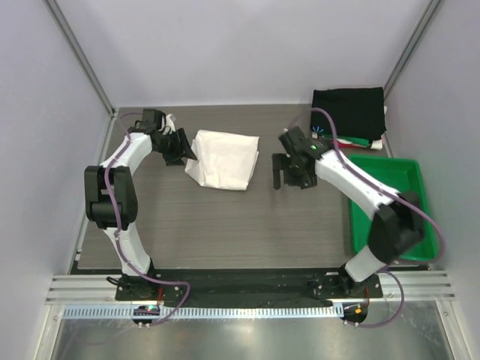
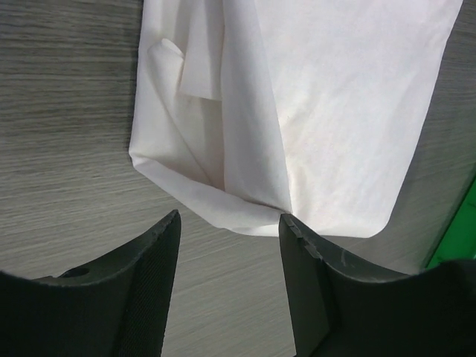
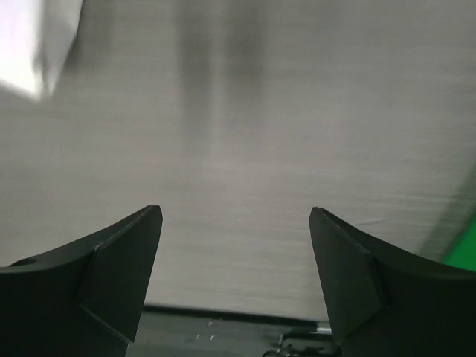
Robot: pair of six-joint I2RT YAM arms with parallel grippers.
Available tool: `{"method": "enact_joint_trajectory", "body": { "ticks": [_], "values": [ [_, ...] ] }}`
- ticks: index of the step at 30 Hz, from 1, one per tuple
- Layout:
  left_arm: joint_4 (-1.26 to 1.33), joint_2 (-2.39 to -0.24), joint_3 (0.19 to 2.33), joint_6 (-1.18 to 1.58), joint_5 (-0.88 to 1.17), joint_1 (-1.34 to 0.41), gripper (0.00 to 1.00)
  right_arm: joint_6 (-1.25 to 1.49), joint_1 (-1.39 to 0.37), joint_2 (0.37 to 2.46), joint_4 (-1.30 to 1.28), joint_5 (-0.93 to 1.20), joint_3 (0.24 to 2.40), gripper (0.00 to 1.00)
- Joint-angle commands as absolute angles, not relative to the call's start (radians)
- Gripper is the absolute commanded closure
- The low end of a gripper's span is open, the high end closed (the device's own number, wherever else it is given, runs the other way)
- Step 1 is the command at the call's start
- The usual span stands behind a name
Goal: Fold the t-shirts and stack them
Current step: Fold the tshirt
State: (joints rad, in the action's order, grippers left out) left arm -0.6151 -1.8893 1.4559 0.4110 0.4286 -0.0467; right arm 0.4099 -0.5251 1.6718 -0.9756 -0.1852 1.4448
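Lying flat toward the back middle of the table [image 1: 225,225], the white t-shirt [image 1: 223,160] is showing as a folded packet, nearly square, a little longer across the table than front to back, and slightly skewed. No print is showing on the upper face.

The left gripper [image 1: 180,148] is sitting just beside the packet's left edge. In the left wrist view its fingers [image 2: 160,253] are standing apart with bare tabletop between them. The layered cloth edge is lying just beyond the tips and nothing is clamped.

The right gripper [image 1: 289,171] is hanging off the packet's right edge, with a strip of bare table between. Its jaws are spread wide over empty wood, and only a white corner is showing at the upper left of its own view.

Judged from this, the left arm is the nearer, and the shirt is lying toward the table's centre from it.

The black t-shirt [image 1: 347,111] is lying in the far right corner, with red, green and white cloth edges [image 1: 360,141] peeking out beneath its near side. This is probably the stack, well apart from the white packet. The green tray [image 1: 416,196] is sitting just in front of it.
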Motion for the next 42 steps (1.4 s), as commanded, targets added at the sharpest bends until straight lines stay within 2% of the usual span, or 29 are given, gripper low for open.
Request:
{"method": "enact_joint_trajectory", "body": {
  "ticks": [1,5,7,17,18,20,21,22,25,28,33,39,42],
  "values": [
    [-0.555,-1.891,1.437,0.379,0.420,-0.057,0.44,0.544,-0.476,1.464,-0.390,0.189,1.041,0.14],
    [-0.496,-1.914,1.424,0.345,0.469,-0.055,0.46,0.702,-0.477,1.442,-0.065,0.502,0.868,0.16],
    [-0.453,-1.931,1.410,0.330,0.534,-0.055,0.46,0.758,-0.477,1.466,0.065,0.549,0.838,0.17],
    [-0.288,-1.994,1.341,0.284,0.713,-0.035,0.45,0.770,-0.465,1.474,0.097,0.586,0.810,0.18],
    [-0.288,-1.999,1.338,0.284,0.716,-0.035,0.47,0.773,-0.459,1.474,0.109,0.587,0.795,0.18],
    [-0.296,-1.997,1.330,0.290,0.700,-0.034,0.59,0.787,-0.453,1.477,0.129,0.601,0.781,0.18],
    [-0.305,-1.993,1.327,0.291,0.683,-0.035,0.63,0.795,-0.449,1.480,0.141,0.607,0.775,0.18],
    [-0.327,-1.993,1.328,0.307,0.642,-0.035,0.74,0.801,-0.448,1.486,0.167,0.617,0.766,0.18],
    [-0.464,-1.996,1.362,0.334,0.513,-0.035,0.90,0.824,-0.445,1.517,0.227,0.630,0.756,0.19],
    [-0.570,-1.954,1.341,0.376,0.333,-0.035,0.97,0.839,-0.445,1.552,0.262,0.641,0.764,0.19],
    [-0.662,-1.844,1.267,0.472,0.051,-0.035,1.00,0.807,-0.445,1.575,0.230,0.641,0.799,0.20],
    [-0.716,-1.842,1.190,0.535,-0.058,-0.031,1.00,0.784,-0.437,1.577,0.204,0.643,0.805,0.20],
    [-0.779,-1.835,1.206,0.569,-0.124,-0.032,0.89,0.761,-0.437,1.566,0.169,0.637,0.822,0.20]
  ]
}}
